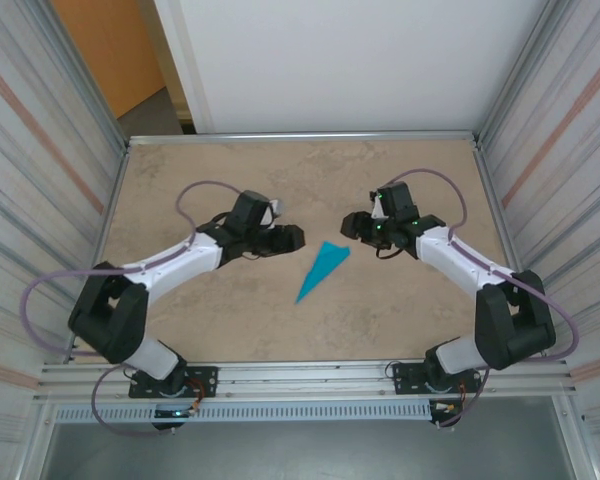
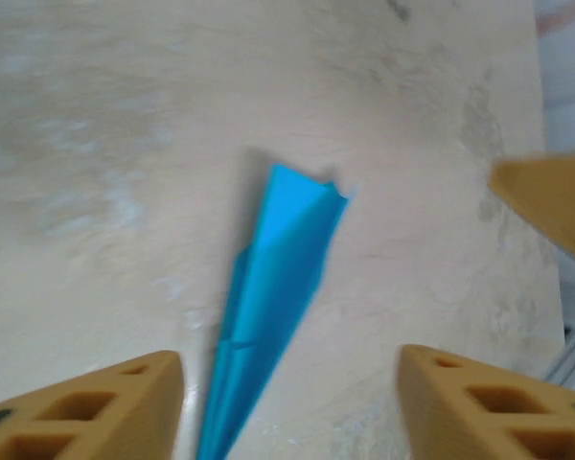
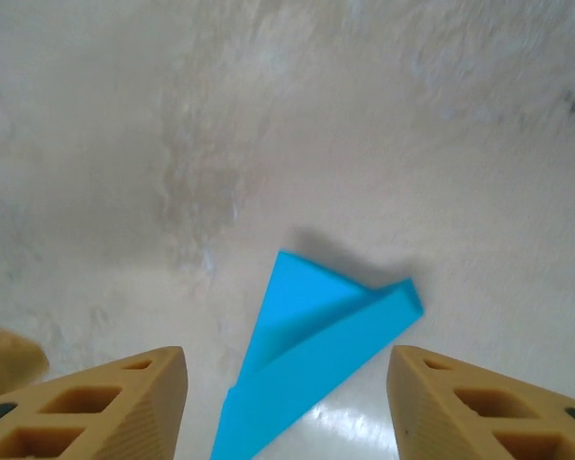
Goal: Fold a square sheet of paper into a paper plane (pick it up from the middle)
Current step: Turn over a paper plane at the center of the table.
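Plainly, the teal paper plane (image 1: 323,270) lies flat on the tan desk (image 1: 230,320), nose toward the near edge, untouched, with the left claw (image 1: 296,238) close on its left side and the right claw (image 1: 350,225) close by its tail, both spread wide and gripping nothing.

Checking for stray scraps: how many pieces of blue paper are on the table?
1: the paper plane, lying mid-table, nose toward the near left. No other piece seems hidden.

No readable text, label, brand or number appears anywhere.
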Controlling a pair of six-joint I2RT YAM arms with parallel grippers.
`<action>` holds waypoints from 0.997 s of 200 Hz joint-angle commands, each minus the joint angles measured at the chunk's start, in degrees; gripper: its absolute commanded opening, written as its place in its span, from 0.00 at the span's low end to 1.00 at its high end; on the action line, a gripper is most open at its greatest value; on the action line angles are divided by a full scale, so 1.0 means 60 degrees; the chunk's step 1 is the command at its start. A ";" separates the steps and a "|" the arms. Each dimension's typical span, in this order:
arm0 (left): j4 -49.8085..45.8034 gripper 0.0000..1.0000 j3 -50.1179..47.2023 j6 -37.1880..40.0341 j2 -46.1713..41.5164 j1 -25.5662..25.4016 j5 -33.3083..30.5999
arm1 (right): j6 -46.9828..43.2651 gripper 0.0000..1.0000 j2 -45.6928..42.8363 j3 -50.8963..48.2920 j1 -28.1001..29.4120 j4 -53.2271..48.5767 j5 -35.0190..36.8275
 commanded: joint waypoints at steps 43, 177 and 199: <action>-0.0405 0.97 -0.2347 0.1077 -0.2157 0.1576 -0.0690 | 0.2843 0.65 0.0722 0.1153 0.2573 -0.2376 0.3323; -0.0538 0.99 -0.3136 0.1574 -0.3103 0.2127 -0.0222 | 0.5594 0.52 0.3564 0.2875 0.3806 -0.4167 0.4787; -0.0607 0.99 -0.3115 0.1593 -0.3107 0.2128 -0.0226 | 0.5669 0.48 0.3602 0.2798 0.3809 -0.4029 0.4625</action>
